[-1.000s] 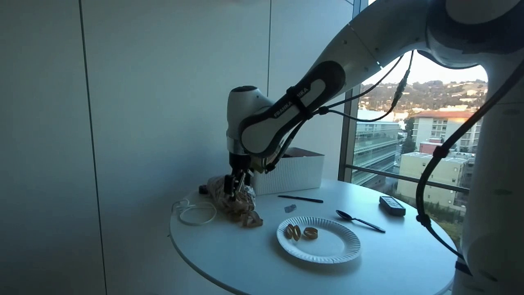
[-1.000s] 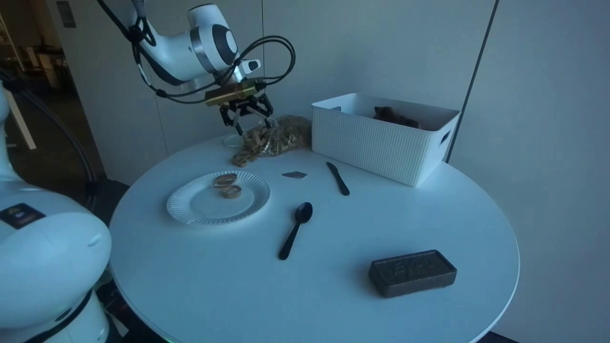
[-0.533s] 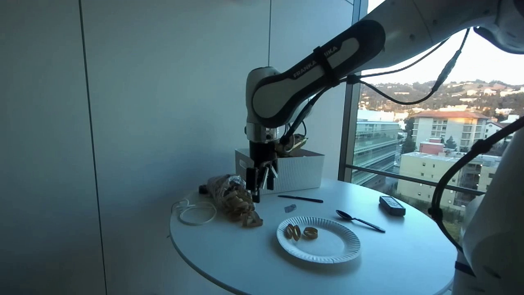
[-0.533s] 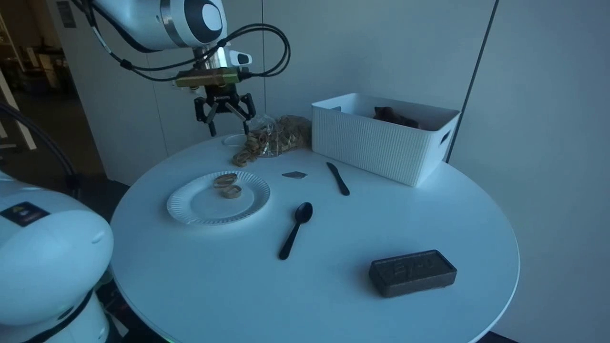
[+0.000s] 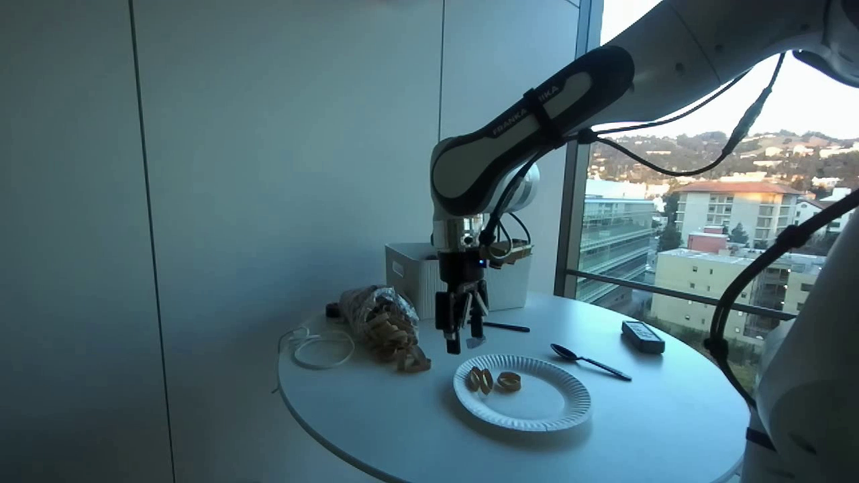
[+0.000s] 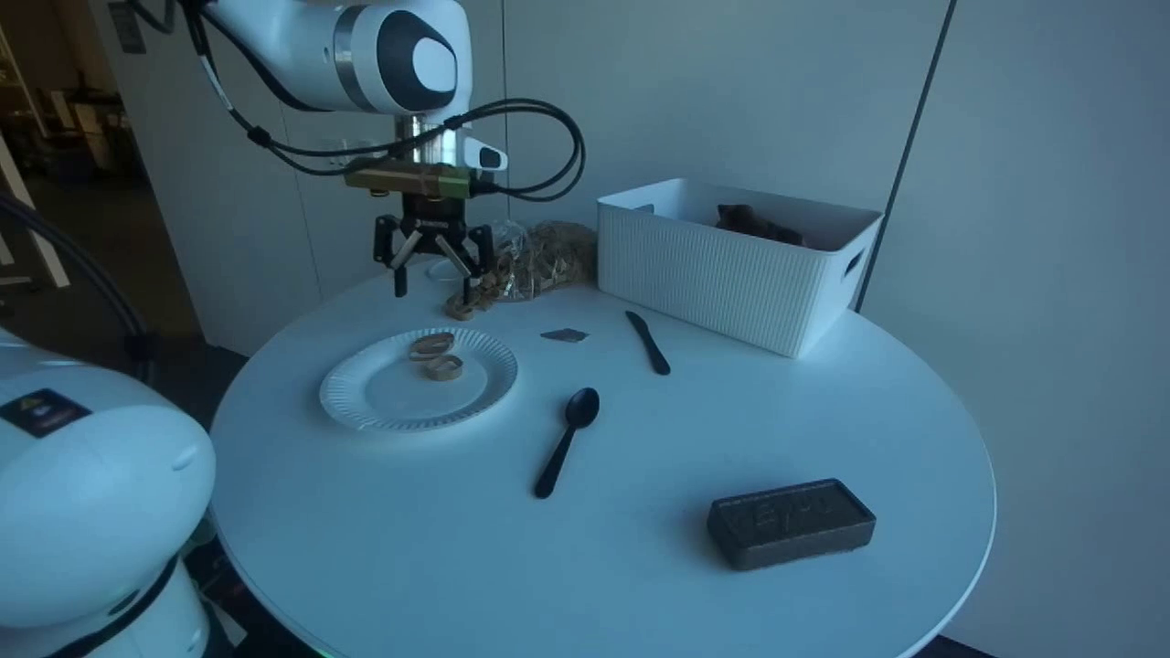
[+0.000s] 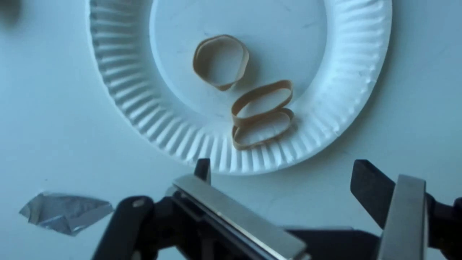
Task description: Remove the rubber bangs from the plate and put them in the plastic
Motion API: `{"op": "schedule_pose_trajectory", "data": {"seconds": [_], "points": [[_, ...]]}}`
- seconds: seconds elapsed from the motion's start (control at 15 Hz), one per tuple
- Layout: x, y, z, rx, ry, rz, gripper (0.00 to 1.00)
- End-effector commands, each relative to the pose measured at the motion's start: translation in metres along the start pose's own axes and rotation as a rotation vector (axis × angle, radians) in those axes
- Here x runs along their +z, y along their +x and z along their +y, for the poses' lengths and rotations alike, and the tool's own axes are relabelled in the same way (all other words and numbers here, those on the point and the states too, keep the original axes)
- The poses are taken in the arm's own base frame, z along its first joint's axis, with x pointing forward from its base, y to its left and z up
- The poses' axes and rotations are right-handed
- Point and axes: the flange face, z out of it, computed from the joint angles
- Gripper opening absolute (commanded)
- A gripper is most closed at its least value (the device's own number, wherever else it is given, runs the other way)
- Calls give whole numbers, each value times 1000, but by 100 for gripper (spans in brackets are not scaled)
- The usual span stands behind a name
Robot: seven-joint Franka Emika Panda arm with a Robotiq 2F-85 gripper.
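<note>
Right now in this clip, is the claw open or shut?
Open: in the wrist view the claw has its fingers spread wide, with tabletop and plate rim visible between them, nothing gripped.

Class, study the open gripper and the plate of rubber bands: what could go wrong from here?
1. Two of the rubber bands appear to touch, so the gripper might pinch both or drop one.
2. One lies over the fluted border of the plate, so fumbling there might drag it along.
</note>
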Motion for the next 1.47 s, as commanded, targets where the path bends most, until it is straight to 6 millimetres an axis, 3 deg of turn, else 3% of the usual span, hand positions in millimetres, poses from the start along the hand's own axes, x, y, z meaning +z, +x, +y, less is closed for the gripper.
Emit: {"op": "schedule_pose_trajectory", "data": {"seconds": [0.0, 0.4, 0.93, 1.0, 1.07, 1.2, 1.4], "points": [[6, -3, 3, 7, 2, -10, 100], [12, -7, 4, 26, 19, -6, 100], [62, -15, 13, 231, 35, 60, 100], [68, -19, 14, 235, 34, 47, 96], [73, -23, 14, 228, 43, 29, 73], [76, -25, 15, 224, 41, 15, 71], [76, -26, 16, 223, 30, 7, 47]]}}
